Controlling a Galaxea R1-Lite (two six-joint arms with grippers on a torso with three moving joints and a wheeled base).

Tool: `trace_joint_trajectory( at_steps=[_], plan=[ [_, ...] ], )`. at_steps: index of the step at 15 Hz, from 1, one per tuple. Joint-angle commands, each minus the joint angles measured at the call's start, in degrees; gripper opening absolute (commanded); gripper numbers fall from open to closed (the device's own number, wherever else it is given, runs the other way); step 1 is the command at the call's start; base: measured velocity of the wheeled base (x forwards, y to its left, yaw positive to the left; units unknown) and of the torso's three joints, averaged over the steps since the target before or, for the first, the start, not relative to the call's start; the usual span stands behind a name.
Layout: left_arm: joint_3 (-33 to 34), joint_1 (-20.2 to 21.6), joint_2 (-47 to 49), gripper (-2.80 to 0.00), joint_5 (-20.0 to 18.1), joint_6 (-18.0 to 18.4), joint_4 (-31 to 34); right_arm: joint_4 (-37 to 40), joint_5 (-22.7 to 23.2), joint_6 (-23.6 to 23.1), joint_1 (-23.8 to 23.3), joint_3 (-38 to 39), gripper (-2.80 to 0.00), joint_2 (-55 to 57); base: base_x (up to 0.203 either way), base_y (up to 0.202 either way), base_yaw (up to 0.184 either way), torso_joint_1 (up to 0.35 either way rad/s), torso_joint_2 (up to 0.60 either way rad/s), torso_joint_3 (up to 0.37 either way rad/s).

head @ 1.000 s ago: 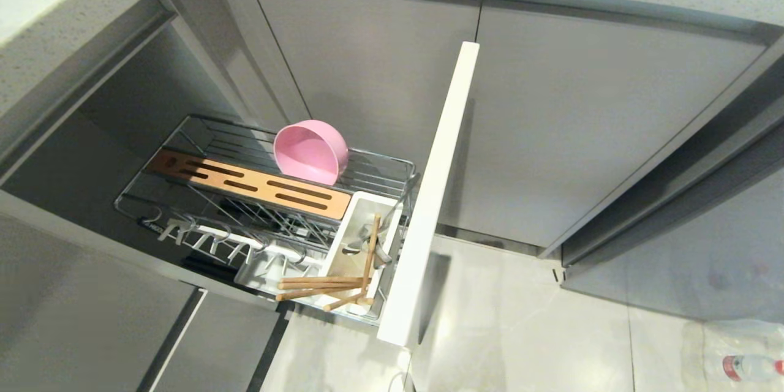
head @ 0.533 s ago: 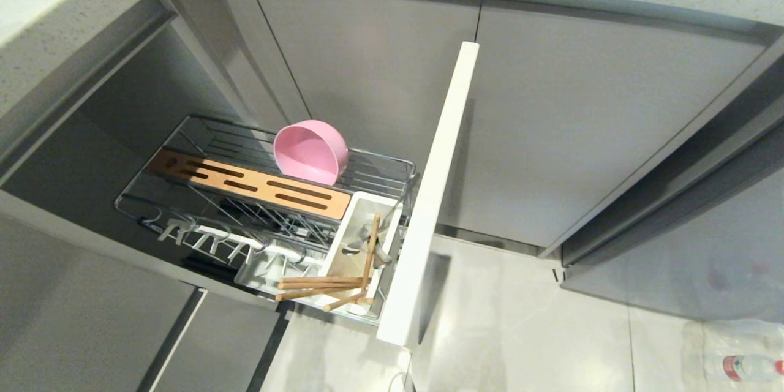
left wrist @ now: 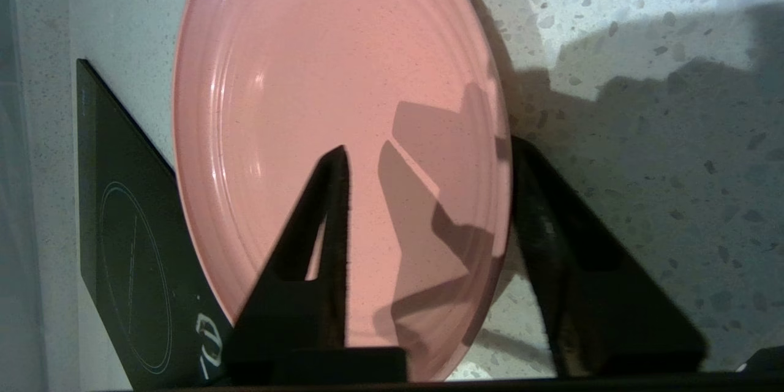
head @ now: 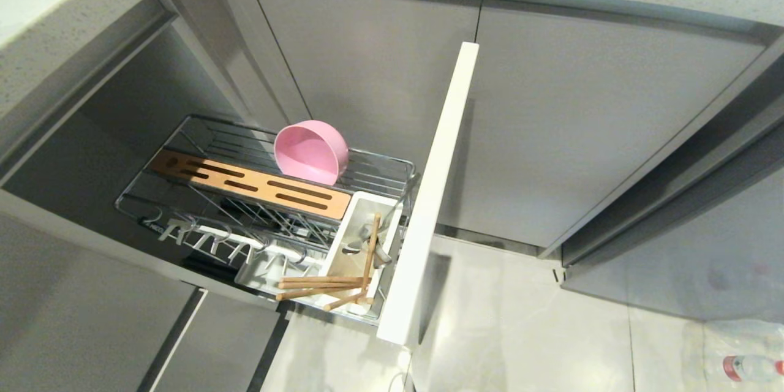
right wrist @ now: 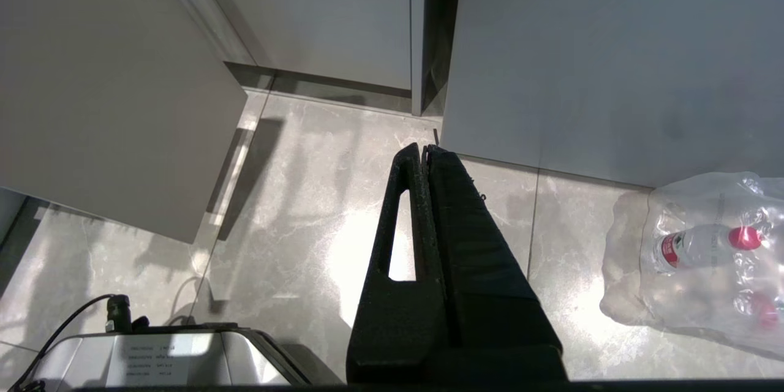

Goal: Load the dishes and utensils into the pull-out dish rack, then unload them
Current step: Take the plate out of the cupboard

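The pink oval plate (left wrist: 318, 104) lies on a speckled countertop (left wrist: 643, 30) in the left wrist view. My left gripper (left wrist: 429, 147) is open over the plate's near rim, one finger (left wrist: 324, 226) above the plate and the other beside its edge. In the head view the pull-out dish rack (head: 184, 220) stands drawn out, with the pink bowl (head: 309, 152) tipped on its side in it. The wooden chopsticks (head: 321, 285) rest in the white caddy (head: 343, 245), beside a silver utensil (head: 375, 239). My right gripper (right wrist: 424, 148) hangs shut over the floor. Neither arm shows in the head view.
A black slab (left wrist: 122, 226) lies on the counter at the plate's left edge in the left wrist view. The rack's white cabinet front (head: 429, 196) juts out over the floor. A wrapped pack of water bottles (right wrist: 704, 257) lies on the floor tiles, and a grey device (right wrist: 153, 355) with a cable is below my right arm.
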Motion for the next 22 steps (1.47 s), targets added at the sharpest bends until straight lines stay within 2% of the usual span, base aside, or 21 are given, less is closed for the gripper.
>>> trace_joint_trajectory(
  at_steps=[1,4,6,9,13,15,16,17,19,22],
  plan=[
    [0.0,-0.1,-0.2,0.00,0.1,0.1,0.4,0.0,0.0,0.0,0.0,0.1,-2.80,0.0,0.000,0.000,0.000,0.000,0.00,0.000],
    [-0.1,-1.0,-1.3,0.00,-0.3,-0.5,0.2,0.1,0.0,0.0,0.0,0.1,-2.80,0.0,0.000,0.000,0.000,0.000,0.00,0.000],
    [-0.1,-2.5,-2.1,0.00,-0.7,-2.6,-0.1,0.0,0.0,0.0,0.0,0.1,-2.80,0.0,0.000,0.000,0.000,0.000,0.00,0.000],
    [-0.3,-5.2,-4.9,0.00,-5.4,-8.3,-0.4,0.0,0.0,0.0,0.0,0.1,-2.80,0.0,0.000,0.000,0.000,0.000,0.00,0.000],
    [0.0,-6.2,-9.1,0.00,-13.8,-16.0,-5.7,0.0,0.0,0.0,0.0,0.1,-2.80,0.0,0.000,0.000,0.000,0.000,0.00,0.000],
    [0.7,-6.1,-13.8,0.00,-25.4,-23.5,-17.3,0.0,0.0,0.0,0.0,0.1,-2.80,0.0,0.000,0.000,0.000,0.000,0.00,0.000],
    [2.1,-6.0,-15.1,0.00,-27.5,-25.9,-20.1,0.0,0.0,0.0,0.0,0.1,-2.80,0.0,0.000,0.000,0.000,0.000,0.00,0.000],
    [4.7,-6.0,-16.1,-2.80,-27.9,-26.4,-21.8,0.0,0.0,0.0,0.0,0.1,-2.80,0.0,0.000,0.000,0.000,0.000,0.00,0.000],
    [11.5,-6.0,-18.1,-2.80,-30.5,-28.9,-27.7,0.0,0.0,0.0,0.0,0.1,-2.80,0.0,0.000,0.000,0.000,0.000,0.00,0.000],
    [13.5,-6.2,-18.7,-2.80,-36.7,-42.2,-29.8,0.0,0.0,0.0,0.0,0.1,-2.80,0.0,0.000,0.000,0.000,0.000,0.00,0.000]
  ],
)
